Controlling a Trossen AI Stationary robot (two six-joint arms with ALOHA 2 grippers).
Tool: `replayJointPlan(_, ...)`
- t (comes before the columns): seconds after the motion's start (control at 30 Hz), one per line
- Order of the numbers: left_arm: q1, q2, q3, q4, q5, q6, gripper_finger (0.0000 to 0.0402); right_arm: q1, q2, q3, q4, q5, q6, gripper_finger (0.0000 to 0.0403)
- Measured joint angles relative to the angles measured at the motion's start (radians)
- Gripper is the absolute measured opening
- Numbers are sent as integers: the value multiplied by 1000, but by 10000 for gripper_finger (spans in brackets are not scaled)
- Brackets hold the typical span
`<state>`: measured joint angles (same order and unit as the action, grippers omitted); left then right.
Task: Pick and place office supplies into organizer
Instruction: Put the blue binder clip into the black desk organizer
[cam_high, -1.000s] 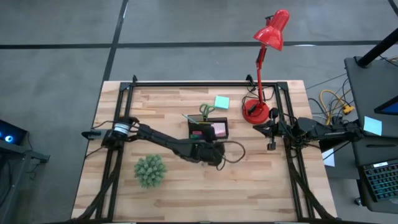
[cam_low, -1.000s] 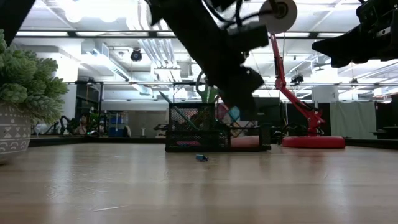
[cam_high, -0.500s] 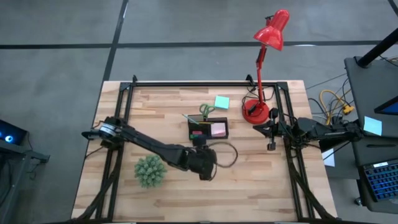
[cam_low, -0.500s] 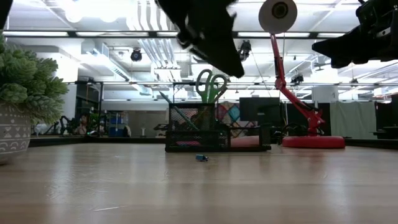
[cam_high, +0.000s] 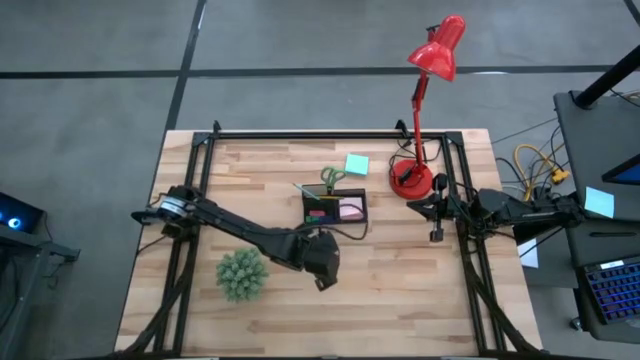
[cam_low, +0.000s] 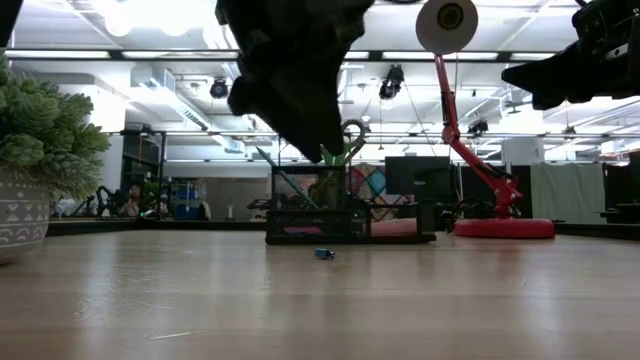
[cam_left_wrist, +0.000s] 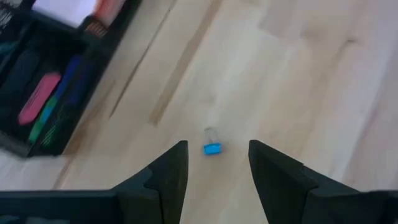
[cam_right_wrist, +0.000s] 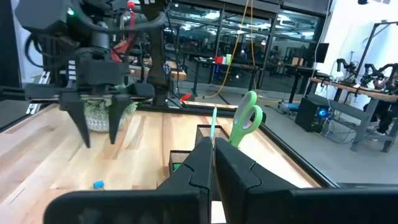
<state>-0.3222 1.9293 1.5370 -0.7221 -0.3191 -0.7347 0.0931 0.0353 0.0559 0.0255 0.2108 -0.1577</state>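
My left gripper (cam_left_wrist: 214, 177) hangs above the pale wooden table (cam_high: 400, 290), its two dark fingers (cam_left_wrist: 168, 177) spread and holding nothing, with the tiny blue binder clip lying on the wood in the gap between them at lower centre of my left wrist view. In the high view my left arm runs from the table's left edge to just below centre frame, the gripper (cam_high: 325, 270) standing off the near side of the small black divided organizer (cam_high: 334, 208); bare planks lie open to its right and below. The round green spiky plant ball (cam_high: 241, 274) sits close by at lower left.

In the low view the binder clip lies just in front of the organizer (cam_low: 350, 222), apart from it. Green-handled scissors (cam_high: 331, 178) stand in the organizer, and a teal sticky-note pad (cam_high: 356, 164) lies past it. The red desk lamp (cam_high: 420, 120) stands at upper right.

My right gripper (cam_high: 436, 222) waits at the table's right edge, fingers pressed together.
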Motion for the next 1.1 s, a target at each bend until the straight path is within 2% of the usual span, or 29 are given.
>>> replayJointPlan(0.1,8,0,-4,-31,1,-48,155,0,0,0,0,0,0,9)
replayJointPlan(0.3,22,33,0,-30,4,-49,155,0,0,0,-1,0,-3,8)
replayJointPlan(0.43,31,63,0,-32,57,-68,155,0,-1,0,-6,0,-5,9)
replayJointPlan(1.1,34,117,1,4,52,-231,155,0,-1,0,-15,0,-11,9)
